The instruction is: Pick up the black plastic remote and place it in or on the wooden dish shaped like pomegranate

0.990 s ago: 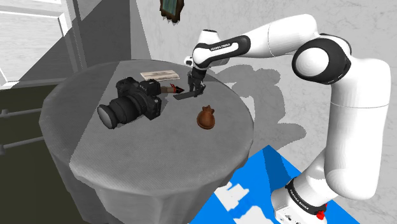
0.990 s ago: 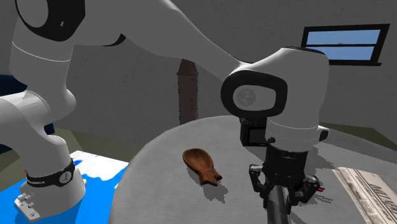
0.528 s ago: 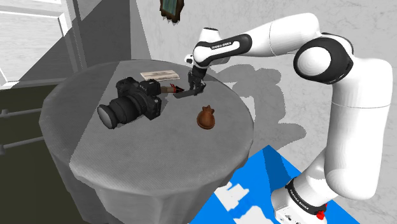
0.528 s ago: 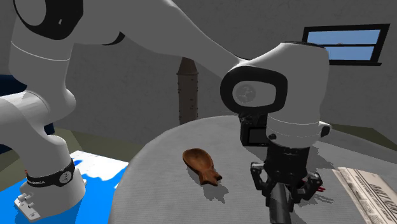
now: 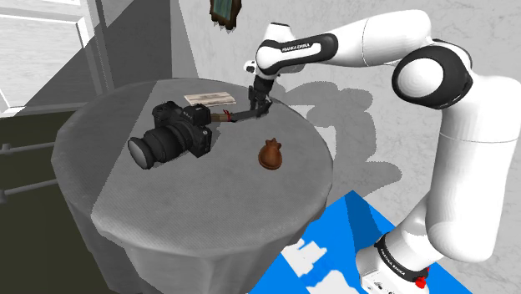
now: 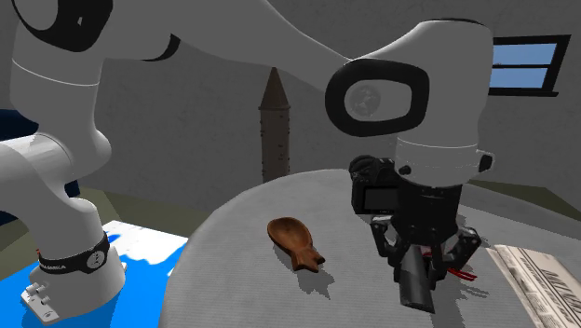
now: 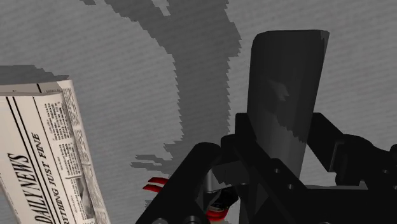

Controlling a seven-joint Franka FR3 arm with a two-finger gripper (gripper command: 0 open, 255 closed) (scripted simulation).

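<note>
The dark remote (image 5: 243, 114) hangs above the round table, clasped at one end by my gripper (image 5: 260, 103), which is shut on it. In the second exterior view the remote (image 6: 415, 280) slants down from the gripper (image 6: 418, 246), off the tabletop. The wrist view has the remote (image 7: 286, 108) reaching out past the gripper (image 7: 283, 170), its shadow on the cloth. The brown wooden dish (image 5: 269, 155) lies on the table, apart from the gripper and toward the shoulder view's lower right. In the second exterior view the dish (image 6: 296, 243) is left of the gripper.
A black camera (image 5: 171, 134) stands on the grey table (image 5: 192, 209) left of the dish. A folded newspaper (image 5: 209, 98) lies at the far side, also newspaper (image 7: 44, 159). A small red-handled item (image 5: 224, 116) lies under the remote. The table edge drops to a blue floor mat (image 5: 334, 250).
The gripper has risen with the remote clasped in it, lifting the remote off the tabletop. The dish, camera and newspaper have stayed put.
</note>
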